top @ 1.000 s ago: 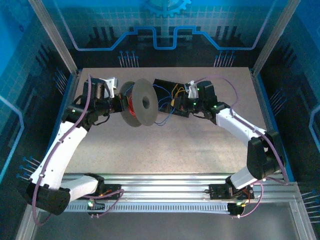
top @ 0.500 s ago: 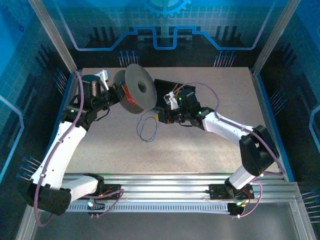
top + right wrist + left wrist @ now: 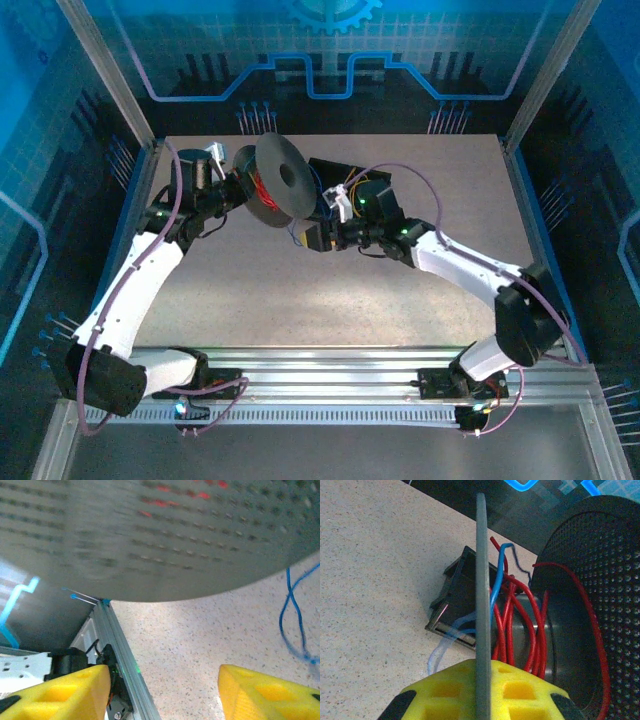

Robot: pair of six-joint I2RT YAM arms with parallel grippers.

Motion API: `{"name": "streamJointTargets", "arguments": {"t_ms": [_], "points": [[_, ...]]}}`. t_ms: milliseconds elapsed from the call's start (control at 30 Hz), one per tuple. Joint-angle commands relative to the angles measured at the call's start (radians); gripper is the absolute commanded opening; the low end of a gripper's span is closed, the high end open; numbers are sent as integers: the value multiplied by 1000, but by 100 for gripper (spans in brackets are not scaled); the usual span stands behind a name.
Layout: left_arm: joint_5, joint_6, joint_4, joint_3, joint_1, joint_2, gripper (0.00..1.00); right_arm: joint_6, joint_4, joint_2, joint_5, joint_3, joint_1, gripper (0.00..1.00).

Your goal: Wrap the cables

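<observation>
Smooth plastic cables (image 3: 506,630), matt perforated spool (image 3: 615,580)

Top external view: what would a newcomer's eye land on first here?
The grey spool, held up above the table at centre-left, with the left gripper clamped on its flange and red cable wound on its core. Just right of it the right gripper stands open, a loose blue cable beside it.

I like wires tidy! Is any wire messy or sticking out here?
Yes. The red cable sits in loose loops on the grey spool, while the blue cable slips past the spool's edge and dangles free, not wrapped.
</observation>
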Motion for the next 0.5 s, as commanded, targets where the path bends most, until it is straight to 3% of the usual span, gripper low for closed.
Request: {"name": "streamJointTargets", "arguments": {"t_ms": [0, 267, 467], "points": [[15, 14, 62, 12, 9, -53, 0, -30, -16, -90, -2, -37, -16, 64], [34, 32, 11, 27, 9, -82, 0, -11, -3, -268, -17, -166, -131, 74], [62, 45, -21, 37, 8, -110, 0, 43, 33, -251, -88, -209, -260, 69]]}}
